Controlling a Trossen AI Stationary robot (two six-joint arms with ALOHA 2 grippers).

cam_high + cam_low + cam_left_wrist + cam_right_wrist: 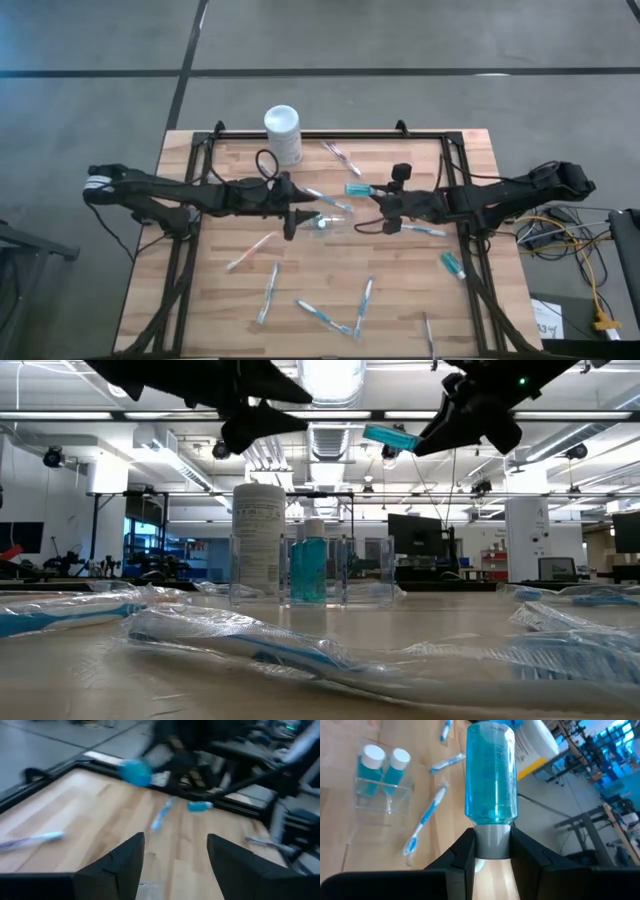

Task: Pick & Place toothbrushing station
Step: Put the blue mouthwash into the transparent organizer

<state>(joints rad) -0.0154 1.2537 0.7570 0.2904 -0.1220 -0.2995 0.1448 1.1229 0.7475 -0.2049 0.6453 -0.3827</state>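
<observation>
The toothbrushing station (384, 784) is a clear, colourless plastic holder with two white-capped blue bottles (371, 764) standing inside, on the table just beside the left gripper (291, 222), whose fingers are spread and empty; the right gripper (492, 851) clamps a blue bottle (490, 772) by its grey cap; the holder's walls are hard to make out from above.

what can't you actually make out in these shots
- Left wrist view: motion blur smears everything past the left gripper; blue items unreadable.
- High view: the clear holder is small, its contents unreadable.
- Right wrist view: the white canister is cut by the edge and hidden behind the blue bottle.
</observation>
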